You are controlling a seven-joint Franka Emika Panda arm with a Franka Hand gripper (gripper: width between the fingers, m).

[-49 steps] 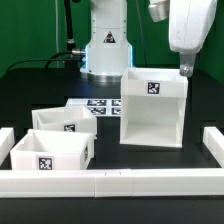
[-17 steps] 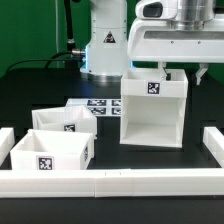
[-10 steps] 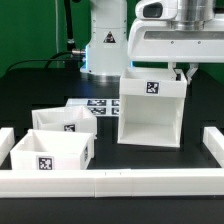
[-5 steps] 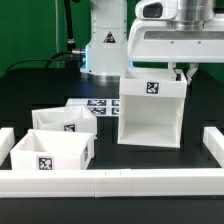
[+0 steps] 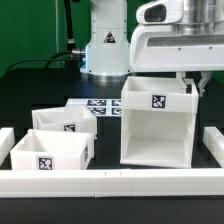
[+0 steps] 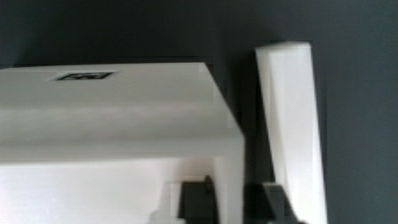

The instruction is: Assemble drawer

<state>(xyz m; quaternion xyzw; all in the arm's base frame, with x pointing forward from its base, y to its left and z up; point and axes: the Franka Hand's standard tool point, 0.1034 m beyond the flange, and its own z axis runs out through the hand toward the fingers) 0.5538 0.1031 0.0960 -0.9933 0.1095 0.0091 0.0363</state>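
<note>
The drawer's tall white housing (image 5: 155, 128) stands right of centre with a square tag on its upper front. My gripper (image 5: 188, 84) comes down from above and is shut on the top edge of the housing's right wall. In the wrist view the dark fingers (image 6: 205, 202) straddle that thin wall of the housing (image 6: 107, 130), whose tagged face shows beside them. Two shallow white trays sit at the exterior view's left: the front tray (image 5: 50, 150) with a tag facing the camera and the rear tray (image 5: 62, 120) behind it.
The marker board (image 5: 97, 106) lies flat behind the trays. Low white rails edge the table at the front (image 5: 110, 181), the exterior view's right (image 5: 213, 145) and left (image 5: 5, 140). The robot base (image 5: 105, 50) stands at the back.
The housing, held by my gripper, has moved toward the front rail and slightly to the exterior view's right. Earlier the gripper came down and closed on its right wall. The trays have not moved.
</note>
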